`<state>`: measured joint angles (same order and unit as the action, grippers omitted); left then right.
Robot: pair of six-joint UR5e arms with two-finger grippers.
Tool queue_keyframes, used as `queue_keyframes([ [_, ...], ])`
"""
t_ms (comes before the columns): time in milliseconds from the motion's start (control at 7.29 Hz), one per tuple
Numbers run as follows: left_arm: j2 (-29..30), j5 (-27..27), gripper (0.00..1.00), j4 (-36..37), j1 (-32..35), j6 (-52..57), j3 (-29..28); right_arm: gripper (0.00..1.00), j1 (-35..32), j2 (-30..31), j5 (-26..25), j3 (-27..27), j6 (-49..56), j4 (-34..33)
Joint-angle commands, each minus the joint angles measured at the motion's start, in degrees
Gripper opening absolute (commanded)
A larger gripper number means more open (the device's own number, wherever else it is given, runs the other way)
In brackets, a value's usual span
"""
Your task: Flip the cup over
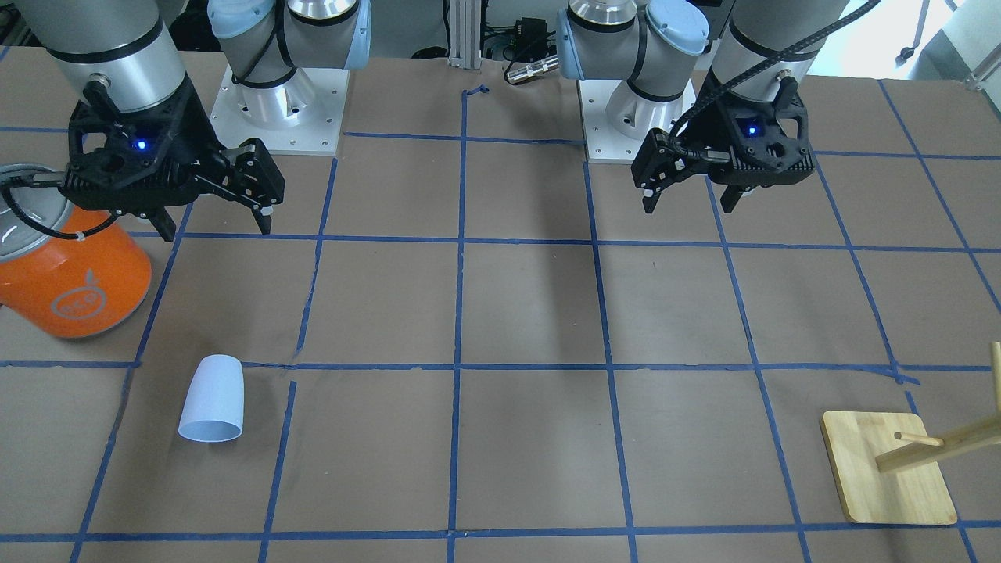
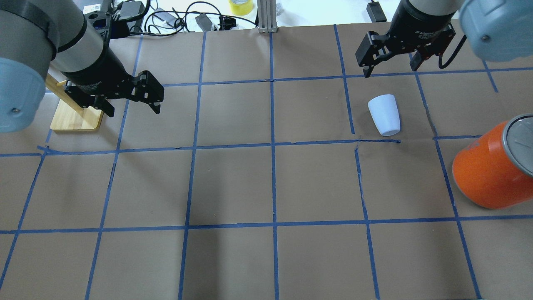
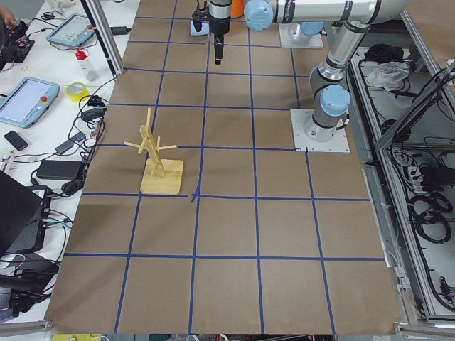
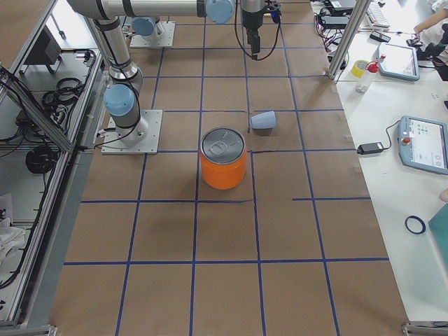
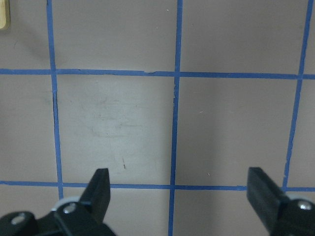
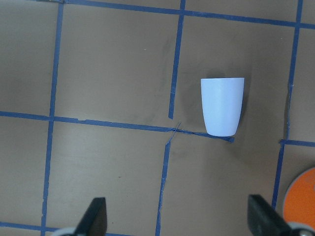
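Note:
The pale lavender-blue cup [image 1: 211,399] lies on its side on the brown table, wide end pointing away from the robot. It also shows in the overhead view [image 2: 385,114], the exterior right view [image 4: 263,120] and the right wrist view [image 6: 222,105]. My right gripper [image 1: 217,227] [image 2: 390,70] is open and empty, hanging above the table, apart from the cup and on the far side of it from the robot in the overhead view. My left gripper [image 1: 690,205] [image 2: 133,110] is open and empty, far from the cup, over bare table [image 5: 118,118].
A big orange can with a silver lid [image 1: 74,281] [image 2: 487,171] stands near the cup, on the right arm's side. A wooden peg stand on a square base [image 1: 887,469] [image 2: 77,118] stands by the left gripper. Blue tape lines grid the table.

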<state>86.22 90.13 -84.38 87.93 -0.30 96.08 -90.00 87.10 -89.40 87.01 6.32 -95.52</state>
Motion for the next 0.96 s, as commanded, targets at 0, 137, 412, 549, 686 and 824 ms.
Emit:
queue_keyframes([
  [0, 0.0, 0.05, 1.0, -0.09, 0.05, 0.38, 0.07, 1.0, 0.0, 0.0, 0.01, 0.0, 0.0, -0.1],
  [137, 0.0, 0.05, 1.0, -0.09, -0.04, 0.47, 0.07, 1.0, 0.0, 0.0, 0.1, 0.0, 0.0, -0.1],
  [412, 0.08, 0.14, 1.0, -0.17, -0.04, 0.56, 0.25, 1.0, 0.44, -0.35, 0.28, 0.0, 0.18, -0.37],
  [549, 0.08, 0.14, 1.0, -0.18, -0.04, 0.47, 0.16, 1.0, 1.05, -2.18, 0.45, 0.0, 0.09, -0.89],
  [686, 0.08, 0.75, 1.0, -0.18, -0.04, 0.56, 0.16, 1.0, 2.79, -7.25, 0.02, 0.0, 0.18, -3.85],
  [824, 0.08, 1.19, 1.0, -0.09, -0.04, 0.56, 0.16, 1.0, 4.9, -10.6, 0.71, 0.0, 0.18, -8.32],
])
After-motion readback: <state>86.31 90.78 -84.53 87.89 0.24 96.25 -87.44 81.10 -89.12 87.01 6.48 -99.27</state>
